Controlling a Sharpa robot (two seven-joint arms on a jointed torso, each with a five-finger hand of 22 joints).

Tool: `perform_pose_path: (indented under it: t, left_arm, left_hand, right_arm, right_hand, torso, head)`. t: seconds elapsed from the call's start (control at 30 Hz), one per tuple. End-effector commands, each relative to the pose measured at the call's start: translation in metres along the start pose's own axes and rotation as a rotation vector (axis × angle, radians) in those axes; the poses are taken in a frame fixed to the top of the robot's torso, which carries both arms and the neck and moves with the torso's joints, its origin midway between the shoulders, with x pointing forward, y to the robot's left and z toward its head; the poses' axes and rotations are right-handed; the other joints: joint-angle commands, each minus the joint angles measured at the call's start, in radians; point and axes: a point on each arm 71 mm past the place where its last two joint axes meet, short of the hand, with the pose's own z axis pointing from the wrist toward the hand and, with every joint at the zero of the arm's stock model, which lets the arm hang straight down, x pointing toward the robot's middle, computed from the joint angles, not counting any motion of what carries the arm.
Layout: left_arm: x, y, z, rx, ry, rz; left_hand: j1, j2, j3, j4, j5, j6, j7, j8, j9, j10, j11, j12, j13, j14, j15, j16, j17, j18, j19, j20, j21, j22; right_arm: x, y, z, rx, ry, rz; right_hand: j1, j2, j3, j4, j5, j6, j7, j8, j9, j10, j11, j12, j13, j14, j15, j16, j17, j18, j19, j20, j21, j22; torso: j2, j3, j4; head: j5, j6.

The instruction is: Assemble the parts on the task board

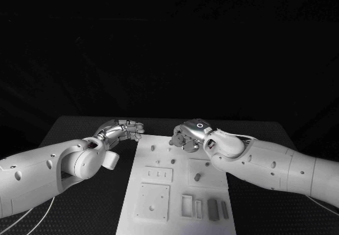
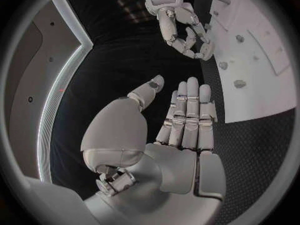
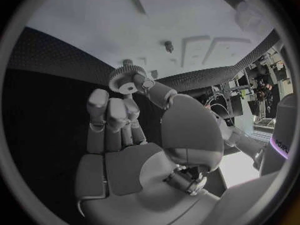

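The white task board lies in the middle of the black table. My right hand hovers over the board's far end. In the right wrist view it pinches a small toothed gear between thumb and fingertip above the board; a short peg stands on the board a little way from the gear. My left hand hangs just off the board's far left corner. In the left wrist view its fingers lie straight and side by side with nothing in them, near the right hand.
Small pegs stand on the board's far half, and a small grey part sits in a square plate at mid-board. Several grey bars lie at the near right. Raised plates with holes occupy the near left. Black matting surrounds the board.
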Motion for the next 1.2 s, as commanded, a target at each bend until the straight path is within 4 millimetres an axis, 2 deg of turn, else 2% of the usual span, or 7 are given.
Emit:
perform_pose_path:
  t: [0.03, 0.23, 0.5, 0.87, 1.2]
  left_arm:
    - [0.003, -0.002, 0.001, 0.013, 0.012, 0.000]
    - [0.004, -0.002, 0.002, 0.013, 0.015, -0.001]
    - [0.005, -0.002, 0.003, 0.014, 0.017, -0.001]
    - [0.005, -0.002, 0.003, 0.013, 0.018, 0.000]
    - [0.005, -0.002, 0.004, 0.013, 0.018, 0.000]
  left_hand:
    - [-0.009, -0.001, -0.001, -0.006, -0.005, -0.004, 0.001, -0.005, 0.002, 0.005, 0.000, -0.004, 0.002, 0.003, 0.005, -0.003, 0.002, 0.014, -0.008, 0.000, 0.005, 0.015]
    - [-0.010, -0.001, -0.001, -0.006, -0.005, -0.004, 0.001, -0.005, 0.002, 0.005, 0.000, -0.004, 0.002, 0.003, 0.005, -0.004, 0.002, 0.014, -0.008, 0.000, 0.005, 0.015]
    - [-0.010, -0.001, -0.001, -0.007, -0.005, -0.004, 0.001, -0.005, 0.002, 0.006, 0.000, -0.004, 0.002, 0.003, 0.005, -0.004, 0.003, 0.014, -0.008, 0.000, 0.005, 0.015]
    - [-0.011, -0.001, 0.000, -0.007, -0.005, -0.004, 0.001, -0.005, 0.002, 0.006, 0.000, -0.004, 0.002, 0.003, 0.005, -0.004, 0.003, 0.014, -0.008, 0.000, 0.005, 0.015]
    - [-0.011, -0.001, 0.000, -0.007, -0.006, -0.004, 0.001, -0.006, 0.002, 0.006, 0.000, -0.005, 0.002, 0.003, 0.005, -0.005, 0.004, 0.014, -0.008, 0.000, 0.005, 0.015]
  right_arm:
    - [0.002, 0.010, 0.004, -0.011, -0.013, -0.050]
    - [0.011, 0.028, 0.012, -0.039, 0.009, -0.050]
    - [0.023, 0.036, 0.017, -0.050, 0.033, -0.057]
    - [0.026, 0.037, 0.020, -0.047, 0.047, -0.065]
    - [0.030, 0.035, 0.019, -0.042, 0.075, -0.076]
  right_hand:
    - [0.000, -0.012, 0.006, -0.001, -0.001, 0.175, -0.027, 0.010, 0.031, 0.004, -0.004, 0.000, -0.001, -0.001, -0.007, -0.003, 0.001, 0.044, 0.005, -0.002, 0.003, 0.009]
    - [0.001, -0.014, 0.008, 0.001, -0.001, 0.174, -0.027, 0.010, 0.031, 0.002, -0.004, -0.003, -0.004, -0.001, -0.007, -0.004, 0.001, 0.044, 0.006, -0.002, 0.003, 0.008]
    - [0.001, -0.014, 0.009, 0.001, -0.001, 0.173, -0.027, 0.009, 0.031, 0.002, -0.004, -0.004, -0.004, -0.001, -0.007, -0.004, 0.001, 0.044, 0.006, -0.002, 0.003, 0.008]
    - [0.001, -0.015, 0.010, 0.002, -0.001, 0.172, -0.027, 0.009, 0.031, -0.001, -0.004, -0.006, -0.007, -0.001, -0.007, -0.005, 0.001, 0.044, 0.006, -0.002, 0.003, 0.008]
    - [0.001, -0.017, 0.012, 0.003, -0.001, 0.171, -0.027, 0.009, 0.031, -0.003, -0.003, -0.009, -0.009, -0.001, -0.007, -0.006, 0.002, 0.044, 0.006, -0.002, 0.003, 0.008]
  torso:
    - [0.001, -0.0012, 0.0013]
    - [0.002, -0.0003, 0.0042]
    - [0.002, -0.0003, 0.0049]
    - [0.002, 0.0001, 0.0014]
    - [0.002, 0.0008, 0.0014]
  head:
    - [-0.002, 0.002]
    - [-0.002, -0.001]
    - [0.000, -0.004]
    - [0.002, -0.005]
    - [0.004, -0.008]
